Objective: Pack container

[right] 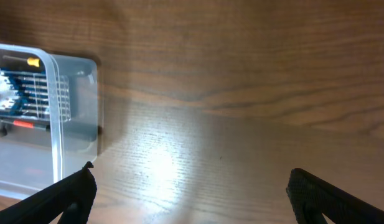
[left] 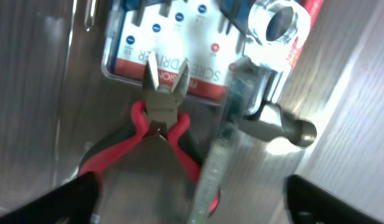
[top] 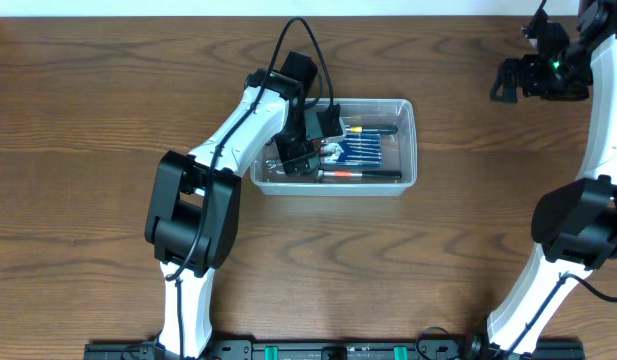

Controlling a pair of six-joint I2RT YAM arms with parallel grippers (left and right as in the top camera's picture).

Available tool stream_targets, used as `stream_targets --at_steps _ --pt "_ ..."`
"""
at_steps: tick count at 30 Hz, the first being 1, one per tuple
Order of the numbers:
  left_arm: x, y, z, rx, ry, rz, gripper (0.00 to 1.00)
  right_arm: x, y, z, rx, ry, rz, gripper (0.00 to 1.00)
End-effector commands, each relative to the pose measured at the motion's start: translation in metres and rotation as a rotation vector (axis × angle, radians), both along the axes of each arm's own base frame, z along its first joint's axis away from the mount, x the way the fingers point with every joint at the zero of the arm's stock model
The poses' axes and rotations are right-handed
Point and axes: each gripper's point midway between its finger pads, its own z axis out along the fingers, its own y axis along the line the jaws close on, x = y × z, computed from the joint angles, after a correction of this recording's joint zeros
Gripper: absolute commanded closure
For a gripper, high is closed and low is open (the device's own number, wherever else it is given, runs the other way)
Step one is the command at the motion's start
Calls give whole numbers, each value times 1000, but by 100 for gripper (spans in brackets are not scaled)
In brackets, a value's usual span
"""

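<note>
The container (top: 411, 140) sits mid-desk (top: 88, 100), long side running left to right. The left pincer (left: 192, 202) hangs inside its left end, fingers (left: 73, 193) spread wide and gripping nothing. Just beneath lie red-handled pliers (left: 160, 118), their tips touching a blue screwdriver set (left: 179, 37). The right pincer (right: 188, 199) is well apart, over bare desk at the far right corner, likewise spread wide and holding nothing, with the container's end at the left edge of its view.

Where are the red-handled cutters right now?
The red-handled cutters lie inside the container, at its left end under the left gripper, tips over the screwdriver set, per the left wrist view.
</note>
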Motion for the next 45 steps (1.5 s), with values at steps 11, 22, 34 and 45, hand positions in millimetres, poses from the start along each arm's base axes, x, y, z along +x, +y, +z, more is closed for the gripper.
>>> stream_targets --at_steps 11,22,34,45 --pt "27 62 143 -100 -279 514 2 54 19 50 16 -271 1 1" --pt "-13 191 217 -290 -226 1149 2 31 44 120 -50 -357 -14 1" --pt "-96 178 233 -338 -299 1084 2 -44 69 158 -30 -323 8 1" --pt "-159 185 208 -436 -669 1060 2 -98 107 136 -181 -403 35 1"
